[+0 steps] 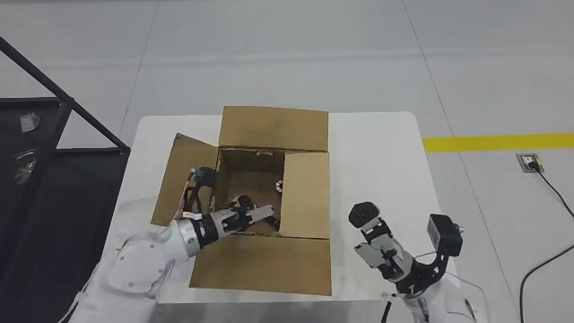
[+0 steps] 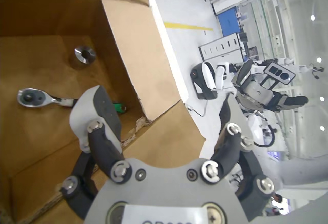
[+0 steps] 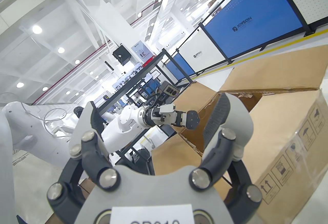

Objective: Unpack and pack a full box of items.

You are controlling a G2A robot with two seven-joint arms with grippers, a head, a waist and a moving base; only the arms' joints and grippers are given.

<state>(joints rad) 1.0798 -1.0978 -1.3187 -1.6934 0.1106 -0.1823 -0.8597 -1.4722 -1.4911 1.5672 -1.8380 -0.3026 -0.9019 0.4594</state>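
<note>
Looking down from the top view: cardboard box [image 1: 273, 128] sits mid-table [image 1: 377, 144] with three flaps folded out and the right flap partly over the opening.

Left gripper [image 1: 256, 215] is above the box opening, near the flap closest to the robot. In its wrist view the left gripper [image 2: 161, 107] has its fingers [image 2: 102, 109] spread wide, with nothing held between them. One finger hangs above the box floor. The other is seen edge-on against the room beyond the flap, and I cannot tell whether it is inside the wall line.

Box contents in the left wrist view:
- Ratchet [image 2: 38, 99] lies flat on the floor, round head showing, with its handle running behind the near finger.
- Socket [image 2: 84, 54] stands upright with its open end up, near the side wall and apart from the ratchet.
- Green item [image 2: 119, 107] sits in the corner where the wall meets the flap. It is partly hidden by the finger, so I cannot tell what it is.

None of the three touches the gripper.

Right gripper [image 1: 369, 233] is outside the box, above the table beside the right flap and near the table's front edge. In its wrist view the right gripper [image 3: 156, 112] has its fingers [image 3: 220, 117] wide apart and holds nothing. The box's outer side wall [image 3: 282, 127] is just beside it, and the left gripper [image 3: 189, 120] is farther off over the box opening.
</note>
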